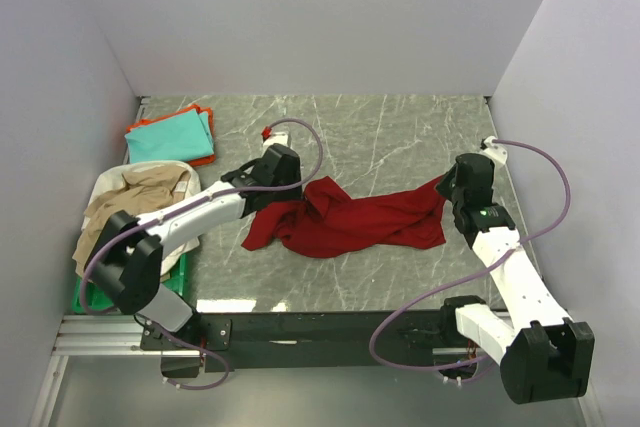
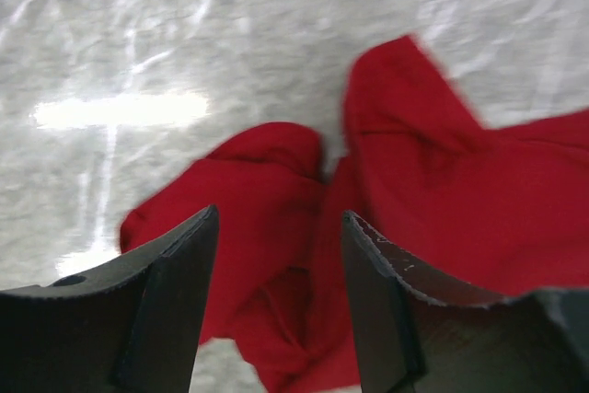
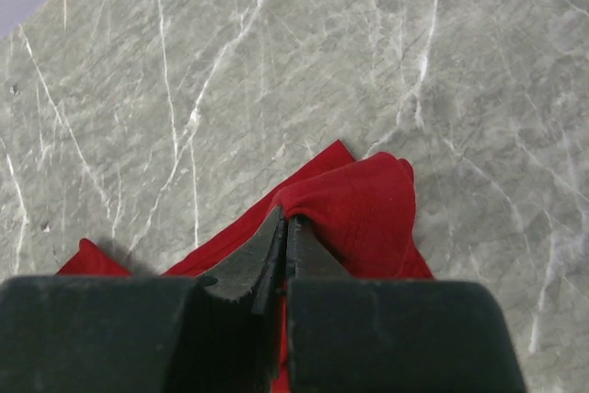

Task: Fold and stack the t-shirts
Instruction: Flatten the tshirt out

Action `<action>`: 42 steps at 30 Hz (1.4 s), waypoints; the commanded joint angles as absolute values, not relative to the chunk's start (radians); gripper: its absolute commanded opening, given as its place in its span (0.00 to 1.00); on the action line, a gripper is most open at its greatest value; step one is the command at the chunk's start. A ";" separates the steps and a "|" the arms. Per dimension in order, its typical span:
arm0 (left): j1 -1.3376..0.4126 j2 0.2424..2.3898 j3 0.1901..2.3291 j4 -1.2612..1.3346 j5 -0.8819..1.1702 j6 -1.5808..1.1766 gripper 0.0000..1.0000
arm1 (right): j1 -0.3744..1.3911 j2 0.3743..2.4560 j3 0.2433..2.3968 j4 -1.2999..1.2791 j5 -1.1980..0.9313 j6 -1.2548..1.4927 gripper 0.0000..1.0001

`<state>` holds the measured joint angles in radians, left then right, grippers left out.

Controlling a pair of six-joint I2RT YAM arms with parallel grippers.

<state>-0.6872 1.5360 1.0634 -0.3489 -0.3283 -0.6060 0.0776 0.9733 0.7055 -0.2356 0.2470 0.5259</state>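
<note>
Top view: red shirt crumpled at centre of the table, unfolded; teal and orange shirts lie folded, stacked at 10 o'clock; beige shirts heaped at 9 o'clock. Left wrist: left gripper, jaws apart above red cloth, holding nothing. Right wrist: right gripper pinched tight on the shirt's 3 o'clock edge. Judged: 2 done, rest pending.
</note>
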 commanded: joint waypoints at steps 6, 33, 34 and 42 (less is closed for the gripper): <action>-0.716 1.422 1.031 -0.213 -0.270 -0.670 0.61 | 0.069 0.983 0.695 -0.173 0.215 0.511 0.00; -0.719 1.557 1.137 -0.187 -0.204 -0.618 0.00 | 0.064 0.948 0.716 -0.198 0.181 0.485 0.00; -0.718 1.537 1.169 -0.204 -0.236 -0.608 0.00 | 0.064 0.950 0.727 -0.207 0.173 0.483 0.00; -0.695 1.387 1.333 -0.296 -0.416 -0.467 0.00 | 0.064 0.891 0.902 -0.304 0.138 0.445 0.00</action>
